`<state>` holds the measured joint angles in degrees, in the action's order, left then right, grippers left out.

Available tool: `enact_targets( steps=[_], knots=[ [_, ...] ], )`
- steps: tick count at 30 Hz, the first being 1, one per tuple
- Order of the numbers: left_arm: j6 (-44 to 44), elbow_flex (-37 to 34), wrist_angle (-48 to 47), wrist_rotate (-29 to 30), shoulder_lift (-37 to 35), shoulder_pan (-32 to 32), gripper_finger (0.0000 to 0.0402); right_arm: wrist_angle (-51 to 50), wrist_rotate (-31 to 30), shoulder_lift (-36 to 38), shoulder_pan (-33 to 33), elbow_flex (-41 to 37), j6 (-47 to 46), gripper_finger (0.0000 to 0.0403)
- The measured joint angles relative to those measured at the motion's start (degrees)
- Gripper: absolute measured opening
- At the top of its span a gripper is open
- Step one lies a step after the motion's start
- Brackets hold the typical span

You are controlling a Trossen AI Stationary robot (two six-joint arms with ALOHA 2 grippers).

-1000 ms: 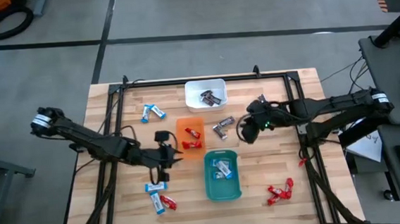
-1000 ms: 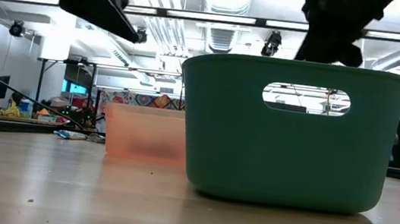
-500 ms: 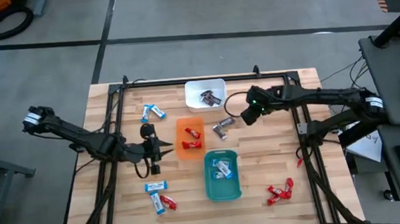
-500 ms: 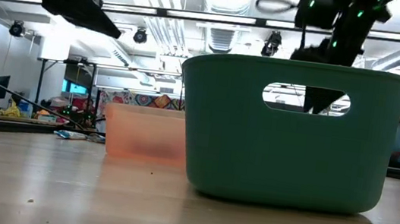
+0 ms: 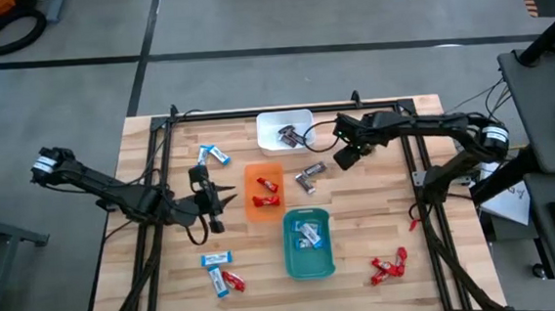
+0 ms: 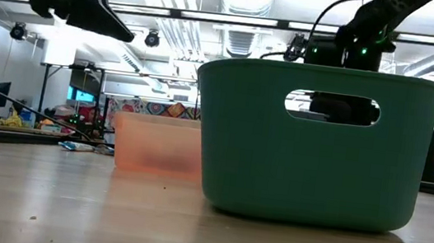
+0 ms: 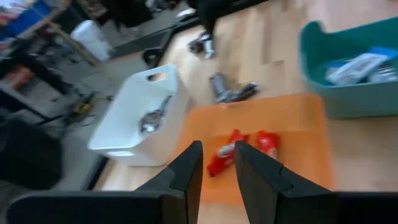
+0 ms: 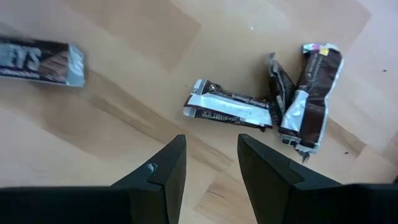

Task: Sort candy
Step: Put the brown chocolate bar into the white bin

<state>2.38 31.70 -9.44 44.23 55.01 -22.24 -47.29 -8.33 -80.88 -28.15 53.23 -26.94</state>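
The wooden table [image 5: 380,227] carries white [image 5: 284,119], orange [image 5: 265,206] and teal [image 5: 309,258] trays, plus scattered candies [image 5: 388,265], seemingly loose.

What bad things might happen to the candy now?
1. The dark candies under the right gripper lie bunched and touching on the table, so a grab may lift two or push one away.
2. The left gripper is nearly closed beside the orange tray; a low move could bump the tray holding red candies.
3. The red candies near the table's front right corner might get knocked off.
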Motion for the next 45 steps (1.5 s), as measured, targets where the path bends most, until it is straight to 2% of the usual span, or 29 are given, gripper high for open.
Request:
enact_targets(
  steps=[3,11,18,30,36,45],
  knots=[
    [-0.05,-0.04,-0.03,2.62,0.08,0.00,0.0077,0.04,0.39,-1.36,-0.02,0.00,0.67,0.0143],
    [-3.34,-0.13,-0.01,2.84,0.10,0.02,0.0077,0.95,-2.29,-4.86,-0.02,0.00,1.44,0.0189],
    [-3.35,-0.35,-0.05,2.83,0.12,0.02,0.0077,5.07,-3.39,-6.68,-0.02,0.07,1.46,0.0190],
    [-3.69,-0.35,-0.01,2.84,0.12,0.01,0.0077,6.45,-5.65,-12.55,-0.02,0.13,1.81,0.0187],
    [-4.86,-0.35,-0.01,2.82,0.12,0.01,0.0077,7.02,-6.26,-13.58,0.05,0.24,2.27,0.0164],
    [-4.90,-0.35,-0.01,2.83,0.12,0.01,0.0077,7.37,-6.78,-12.70,-0.02,0.00,2.15,0.0088]
  ],
)
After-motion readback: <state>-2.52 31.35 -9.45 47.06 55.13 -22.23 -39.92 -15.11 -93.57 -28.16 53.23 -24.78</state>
